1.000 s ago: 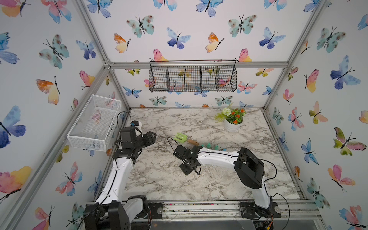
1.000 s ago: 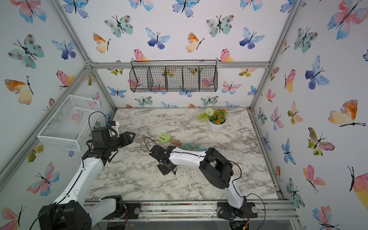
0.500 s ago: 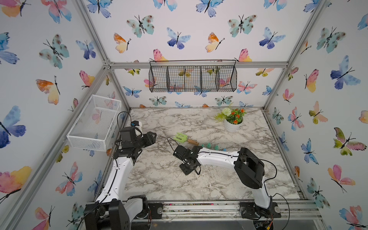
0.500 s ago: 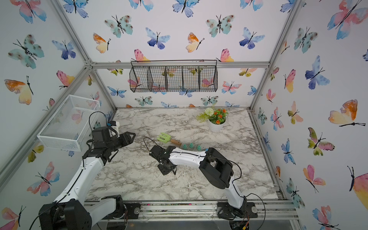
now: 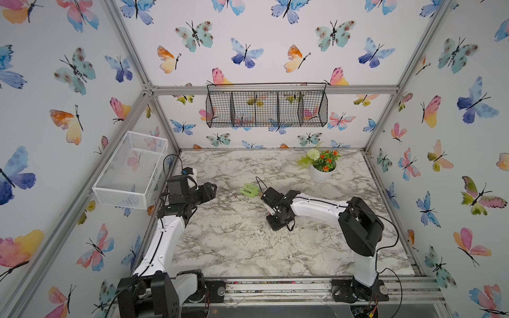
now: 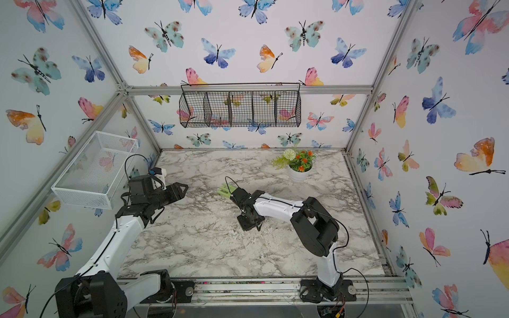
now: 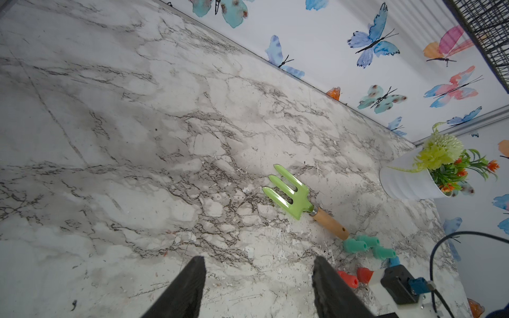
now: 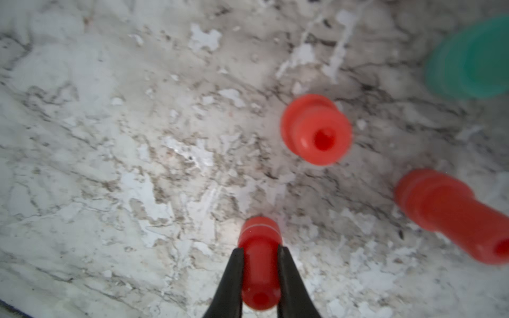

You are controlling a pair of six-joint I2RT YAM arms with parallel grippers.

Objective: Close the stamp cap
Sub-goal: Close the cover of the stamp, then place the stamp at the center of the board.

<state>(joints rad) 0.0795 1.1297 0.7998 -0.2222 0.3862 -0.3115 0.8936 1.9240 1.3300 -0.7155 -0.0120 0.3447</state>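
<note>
Stamp pieces [image 7: 348, 278] lie at the centre of the marble tabletop [image 5: 234, 247]. Left claw [image 7: 257, 260]: open. Right claw [image 8: 261, 250]: closed on a red stamp piece [image 8: 259, 275], cap or body unclear, hidden in both top views. Teal stamp [image 8: 473, 57] blurred, cut off. Butterfly walls [image 5: 261, 41].

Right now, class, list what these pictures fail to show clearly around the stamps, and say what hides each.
Held red stamp: in both top views, hidden under the right gripper and wrist.
Green stamp: right wrist view, blurred, cut by the edge.
Lying red stamp: right wrist view, far end cut off.
Red pieces: left wrist view, small, partly behind a finger of the left gripper.
</note>
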